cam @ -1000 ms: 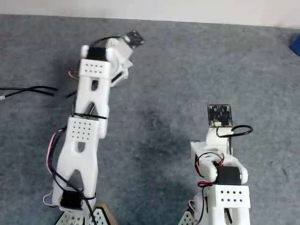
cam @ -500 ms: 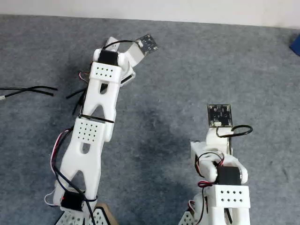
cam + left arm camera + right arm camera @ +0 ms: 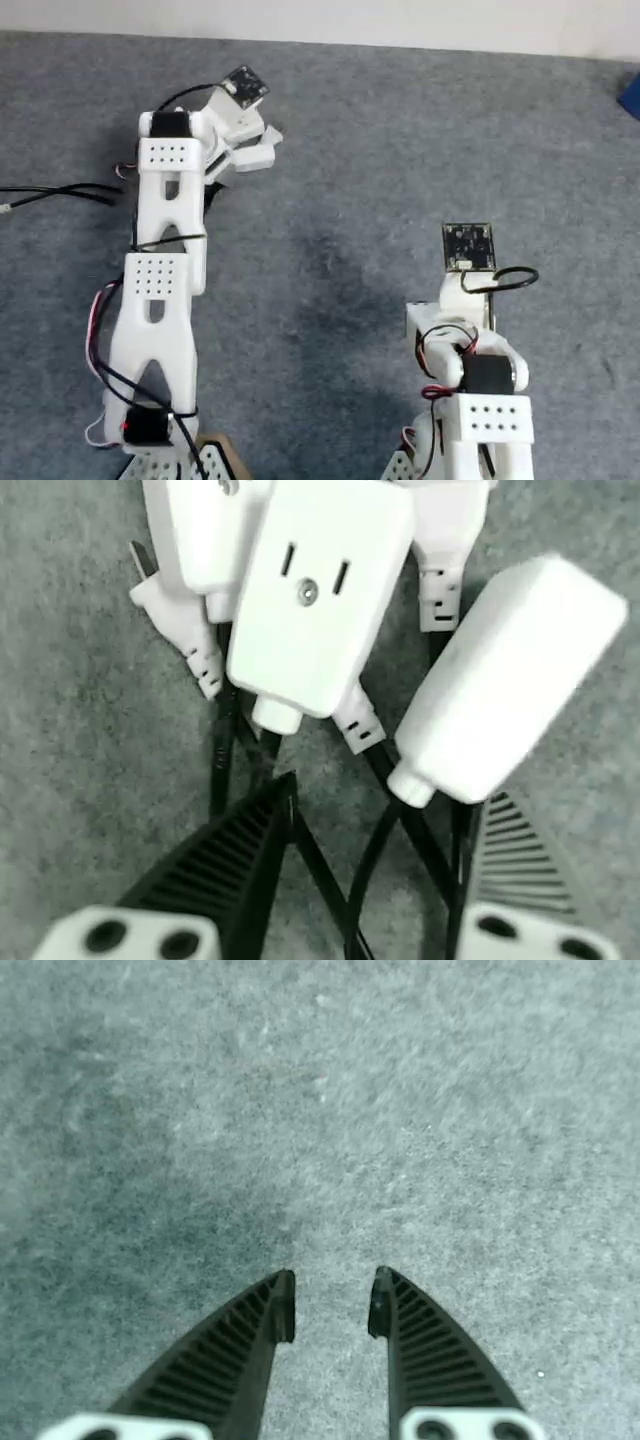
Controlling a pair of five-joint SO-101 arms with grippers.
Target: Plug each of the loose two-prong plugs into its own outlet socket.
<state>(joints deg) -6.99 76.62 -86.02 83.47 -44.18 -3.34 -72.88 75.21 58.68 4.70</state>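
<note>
Your left arm (image 3: 165, 250) is stretched far out across the grey, felt-like table (image 3: 350, 150), and its wrist camera looks down on a heap of white plastic parts and black cords (image 3: 225, 740). The left jaws are spread wide and grasp nothing; their black ribbed fingers (image 3: 250, 850) stand either side of the cords. Just beyond them lies a white rectangular outlet socket (image 3: 320, 590), face up, with two slots and a round hole showing. Beside it is a second white rounded block (image 3: 510, 680), tilted, its face turned away. A white two-prong plug (image 3: 170, 615) rests against the face-up socket's side, not inserted, and another white plug (image 3: 440, 550) sits partly hidden behind the socket. Your right arm (image 3: 480, 400) is folded close to its base, well apart from the heap, with the right jaws slightly parted over bare table and gripping nothing.
</note>
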